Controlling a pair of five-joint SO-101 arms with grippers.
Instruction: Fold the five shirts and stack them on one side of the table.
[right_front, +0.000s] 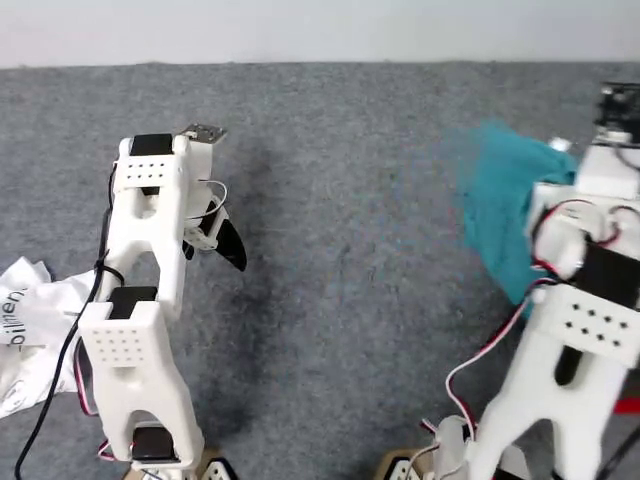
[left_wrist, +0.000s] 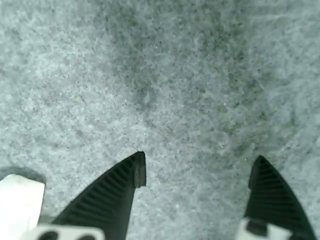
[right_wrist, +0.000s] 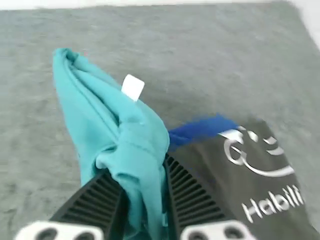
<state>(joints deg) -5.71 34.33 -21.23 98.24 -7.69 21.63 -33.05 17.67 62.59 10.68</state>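
A teal shirt (right_front: 497, 205) hangs bunched at the right of the table, lifted off the grey cloth. My right gripper (right_wrist: 142, 192) is shut on the teal shirt (right_wrist: 120, 135), whose white label shows near the collar. Under it lie a dark shirt with white print (right_wrist: 250, 175) and a blue shirt (right_wrist: 200, 127). A white shirt (right_front: 30, 320) lies crumpled at the left edge, behind the left arm. My left gripper (left_wrist: 197, 172) is open over bare grey cloth, and it stands left of centre as the left gripper (right_front: 222, 235) in the high view.
The grey cloth-covered table (right_front: 340, 250) stretches wide between the two arms. A pale wall runs along the far edge. Red and white cables hang by the right arm's base (right_front: 480, 370).
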